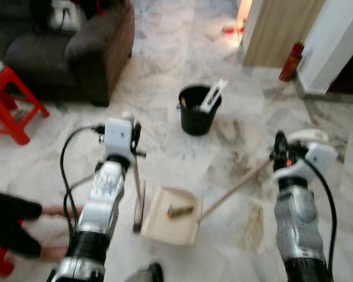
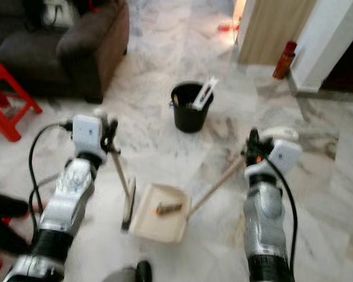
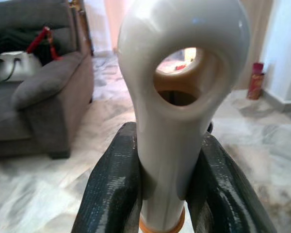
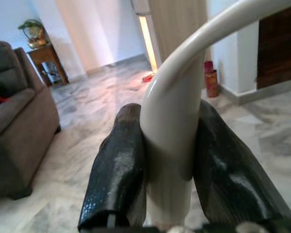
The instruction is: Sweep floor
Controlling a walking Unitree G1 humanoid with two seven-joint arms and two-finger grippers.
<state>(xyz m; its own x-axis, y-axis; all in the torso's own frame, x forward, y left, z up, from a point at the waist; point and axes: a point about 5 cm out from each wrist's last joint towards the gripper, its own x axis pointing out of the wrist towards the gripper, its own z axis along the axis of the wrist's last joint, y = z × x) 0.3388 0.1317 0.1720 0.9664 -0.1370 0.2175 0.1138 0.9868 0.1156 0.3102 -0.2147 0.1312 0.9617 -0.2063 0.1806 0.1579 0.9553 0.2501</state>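
- Far left: red stool (image 1: 12, 103), dark sofa (image 1: 76, 53), a person's legs.
- Left gripper (image 3: 165, 194): fingers (image 3: 111, 189) closed on the white top of the broom (image 1: 139, 194); brush end rests on the floor just beside the dustpan (image 1: 173, 223).
- Dustpan holds a small brown piece of debris (image 1: 179, 210).
- Black bucket (image 1: 197, 111) stands beyond it.
- Right gripper (image 4: 167, 165): fingers clamp the dustpan's white handle end (image 1: 309, 136).
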